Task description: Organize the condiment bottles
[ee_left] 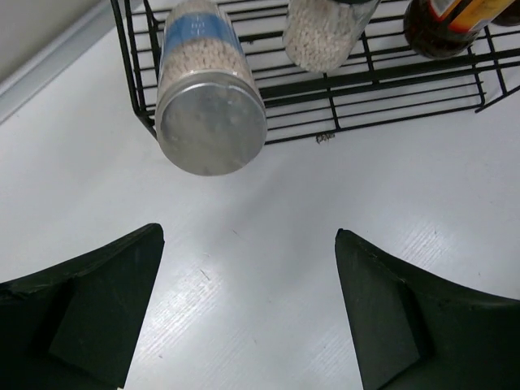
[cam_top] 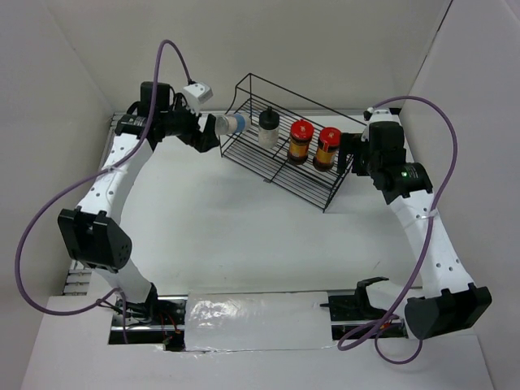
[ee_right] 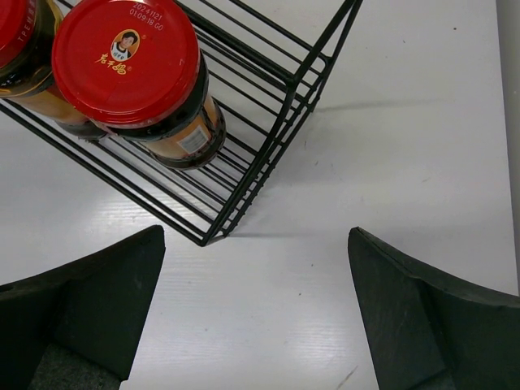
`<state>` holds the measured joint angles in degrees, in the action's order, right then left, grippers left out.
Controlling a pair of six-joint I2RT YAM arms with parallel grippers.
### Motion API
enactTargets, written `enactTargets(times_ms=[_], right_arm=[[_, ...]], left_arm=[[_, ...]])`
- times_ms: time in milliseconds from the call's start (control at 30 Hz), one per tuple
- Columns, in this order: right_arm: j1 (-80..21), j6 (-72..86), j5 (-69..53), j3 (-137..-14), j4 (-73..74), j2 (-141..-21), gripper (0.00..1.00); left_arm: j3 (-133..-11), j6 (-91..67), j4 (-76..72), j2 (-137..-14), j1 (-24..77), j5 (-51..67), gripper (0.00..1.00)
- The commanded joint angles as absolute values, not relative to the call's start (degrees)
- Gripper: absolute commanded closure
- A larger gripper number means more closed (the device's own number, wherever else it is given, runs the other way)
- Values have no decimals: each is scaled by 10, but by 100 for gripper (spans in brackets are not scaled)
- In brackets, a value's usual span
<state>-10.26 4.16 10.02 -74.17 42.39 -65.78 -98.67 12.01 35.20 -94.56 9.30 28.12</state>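
While 3 jars (cam_top: 301,140) stand in rack (cam_top: 325,208), L pincer (ee_left: 248,234) apart nr blue-label jar (ee_left: 210,122) at rack's end, R pincer (ee_right: 256,231) apart

White table (cam_top: 244,236) w/ plain white walls (cam_top: 325,41) on 3 sides, even light.

Red cap (ee_right: 126,61): stamp beginning 2021; Chinese characters beside portrait logo.

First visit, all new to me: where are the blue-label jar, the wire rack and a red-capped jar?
blue-label jar (ee_left: 211,122), left wrist view, its grey round end.
wire rack (ee_right: 203,240), right wrist view, its near bottom corner.
red-capped jar (ee_right: 126,61), right wrist view, its red lid.
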Motion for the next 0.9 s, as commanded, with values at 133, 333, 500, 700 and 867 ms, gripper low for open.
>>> enactTargets(times_ms=[133, 333, 500, 700, 867], right_arm=[[-108, 38, 106, -739, 417, -625, 0], [-108, 41, 113, -733, 422, -614, 0], [-108, 40, 115, -739, 425, -618, 0], [-108, 38, 119, -740, 425, -618, 0], [-106, 37, 120, -742, 425, -619, 0]], left_arm=[[-983, 101, 300, -971, 96, 265, 1], [-994, 97, 292, -998, 117, 258, 1], [-1009, 84, 290, -1014, 127, 246, 1], [-1020, 75, 276, -1029, 133, 212, 1], [-1027, 68, 262, -1031, 140, 197, 7]])
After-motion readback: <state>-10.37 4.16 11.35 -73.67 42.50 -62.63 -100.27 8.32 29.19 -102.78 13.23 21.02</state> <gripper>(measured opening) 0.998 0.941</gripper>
